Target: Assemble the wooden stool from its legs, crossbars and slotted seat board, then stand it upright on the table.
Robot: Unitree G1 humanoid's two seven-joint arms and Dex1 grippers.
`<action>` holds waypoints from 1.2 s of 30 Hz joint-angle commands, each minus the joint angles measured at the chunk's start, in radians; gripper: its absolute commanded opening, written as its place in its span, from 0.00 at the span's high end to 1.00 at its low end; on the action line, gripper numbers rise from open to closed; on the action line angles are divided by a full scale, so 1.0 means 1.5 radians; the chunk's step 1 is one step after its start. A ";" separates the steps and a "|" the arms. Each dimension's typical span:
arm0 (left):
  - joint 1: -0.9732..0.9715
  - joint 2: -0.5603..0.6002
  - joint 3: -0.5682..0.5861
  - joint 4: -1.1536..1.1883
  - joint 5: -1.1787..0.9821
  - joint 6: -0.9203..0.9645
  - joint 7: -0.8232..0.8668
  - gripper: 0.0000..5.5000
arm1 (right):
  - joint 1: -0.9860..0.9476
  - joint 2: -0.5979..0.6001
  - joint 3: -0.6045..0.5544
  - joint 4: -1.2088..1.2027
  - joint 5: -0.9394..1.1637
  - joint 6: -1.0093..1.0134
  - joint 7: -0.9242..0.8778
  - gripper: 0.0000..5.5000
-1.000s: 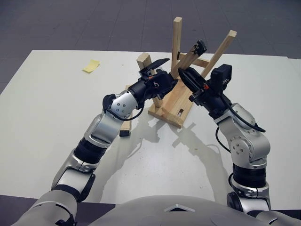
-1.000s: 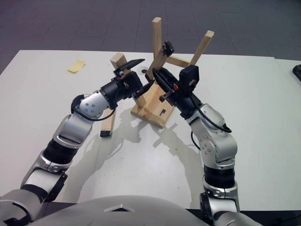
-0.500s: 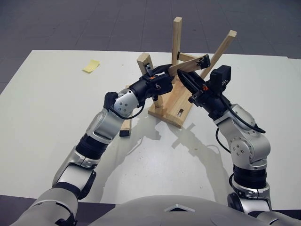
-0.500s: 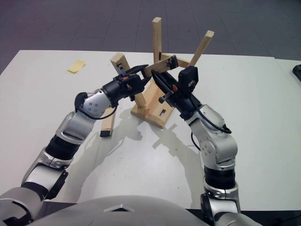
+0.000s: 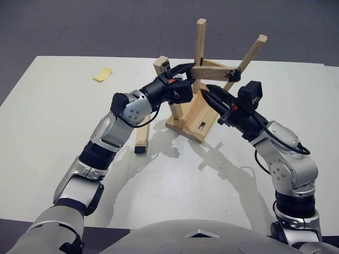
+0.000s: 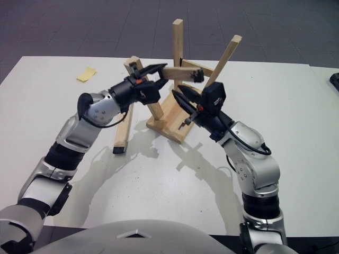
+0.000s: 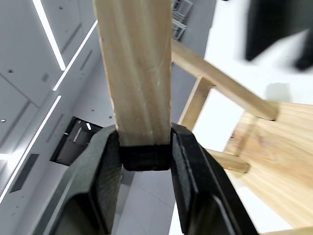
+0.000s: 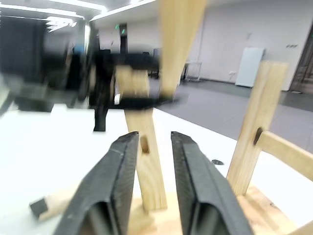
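Seat board (image 5: 192,119) lies on table (image 5: 53,106), three legs (image 5: 199,37) pointing up, so leg holes are easy for you to reach. Left hand (image 5: 188,73) is clamped on crossbar (image 5: 213,71), holding it level across upright legs, likely for slotting in. Right hand (image 5: 213,96) has fingers apart and holds nothing; it hovers under crossbar above seat board, placed to steady. Fourth leg (image 5: 141,138) lies loose on table by left arm.

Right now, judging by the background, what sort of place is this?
Probably a large indoor lab or workshop hall: a plain white table on a grey tiled floor, long ceiling strip lights, and open floor with pale walls behind.
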 commanded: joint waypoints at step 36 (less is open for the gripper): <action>0.014 0.003 -0.027 0.030 0.185 -0.058 0.071 0.76 | -0.047 -0.096 -0.070 -0.066 0.078 0.079 -0.018 0.53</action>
